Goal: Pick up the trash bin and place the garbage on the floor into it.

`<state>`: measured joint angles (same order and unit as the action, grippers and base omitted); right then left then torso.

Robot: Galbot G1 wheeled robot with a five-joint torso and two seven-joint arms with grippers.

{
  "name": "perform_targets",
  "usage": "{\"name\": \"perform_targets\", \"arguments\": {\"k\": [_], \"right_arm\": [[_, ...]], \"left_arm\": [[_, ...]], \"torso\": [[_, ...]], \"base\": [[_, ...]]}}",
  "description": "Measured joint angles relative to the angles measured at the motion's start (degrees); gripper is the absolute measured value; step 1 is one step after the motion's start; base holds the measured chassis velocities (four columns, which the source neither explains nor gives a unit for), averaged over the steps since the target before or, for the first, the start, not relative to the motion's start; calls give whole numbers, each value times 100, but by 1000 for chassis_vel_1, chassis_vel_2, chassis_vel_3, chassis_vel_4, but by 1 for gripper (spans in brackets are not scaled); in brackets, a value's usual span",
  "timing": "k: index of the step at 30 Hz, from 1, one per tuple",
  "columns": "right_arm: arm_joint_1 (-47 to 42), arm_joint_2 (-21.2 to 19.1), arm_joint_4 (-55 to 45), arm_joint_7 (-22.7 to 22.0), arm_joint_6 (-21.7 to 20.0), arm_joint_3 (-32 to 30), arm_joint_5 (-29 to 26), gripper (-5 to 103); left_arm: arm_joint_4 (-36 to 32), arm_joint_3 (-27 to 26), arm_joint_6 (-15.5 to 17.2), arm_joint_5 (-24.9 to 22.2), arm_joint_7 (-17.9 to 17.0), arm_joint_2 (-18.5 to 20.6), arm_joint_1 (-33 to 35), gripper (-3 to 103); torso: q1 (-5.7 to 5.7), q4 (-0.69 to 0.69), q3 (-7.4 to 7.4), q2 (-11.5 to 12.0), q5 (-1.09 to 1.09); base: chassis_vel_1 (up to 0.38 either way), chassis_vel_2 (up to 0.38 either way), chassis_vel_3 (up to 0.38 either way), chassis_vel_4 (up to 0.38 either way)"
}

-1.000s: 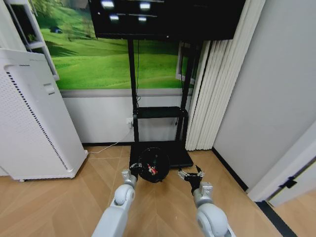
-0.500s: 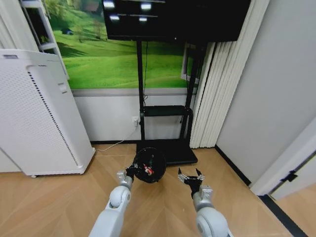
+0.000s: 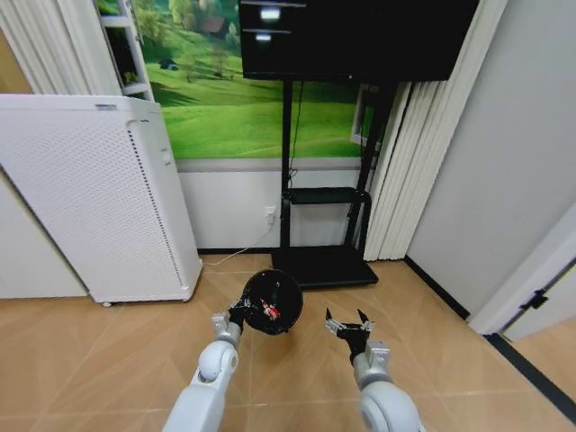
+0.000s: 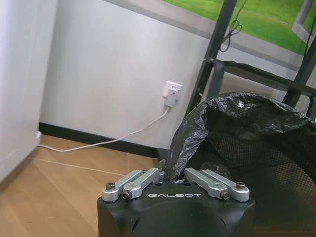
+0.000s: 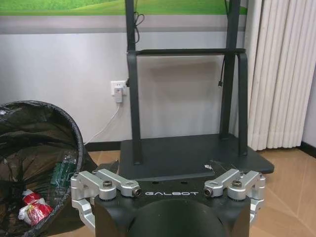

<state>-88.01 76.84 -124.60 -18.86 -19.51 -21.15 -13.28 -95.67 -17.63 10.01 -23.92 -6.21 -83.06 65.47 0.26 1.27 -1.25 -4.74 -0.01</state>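
My left gripper point(image 3: 237, 315) is shut on the rim and black liner of the trash bin point(image 3: 274, 301), holding the small black mesh basket off the floor, tilted with its mouth toward me. The left wrist view shows the fingers point(image 4: 143, 178) pinching the liner beside the bin point(image 4: 261, 143). The garbage lies inside the bin: a bottle with a green label point(image 5: 63, 173), a red can point(image 5: 31, 197) and a red-and-white wrapper point(image 5: 35, 212). A red speck of it point(image 3: 268, 310) shows in the head view. My right gripper point(image 3: 347, 326) hangs open and empty to the right of the bin.
A tall white perforated appliance point(image 3: 99, 207) stands at the left on the wood floor. The black TV stand base point(image 3: 324, 265) lies just beyond the bin, with pleated curtains point(image 3: 400, 171) to its right. A white cable runs from a wall socket point(image 4: 171, 93).
The whole view has swung, so the appliance and TV stand sit farther right in the picture: the camera has turned left. Both arms keep their pose and the bin stays held.
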Motion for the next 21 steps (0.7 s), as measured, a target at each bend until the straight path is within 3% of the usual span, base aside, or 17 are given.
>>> {"name": "perform_targets", "arguments": {"k": [7,14,21], "right_arm": [[-91,24,-4,4,162,-18,47,100],[-182,44,2,5,261,-28,122,100],[-193,52,1,2,271,-24,163,100]], "left_arm": [[-61,-17,-7,8,3,8,54,3],[-87,-13,-13,10,16,6,77,3],[-87,-41,-20,10,50,3,80,3]], "torso": [[2,1,-2,1,2],[2,2,-2,2,2],[1,0,0,2,-2]], "base": [[49,10,-55,10],[34,-210,-61,196],[255,-228,-260,240]]}}
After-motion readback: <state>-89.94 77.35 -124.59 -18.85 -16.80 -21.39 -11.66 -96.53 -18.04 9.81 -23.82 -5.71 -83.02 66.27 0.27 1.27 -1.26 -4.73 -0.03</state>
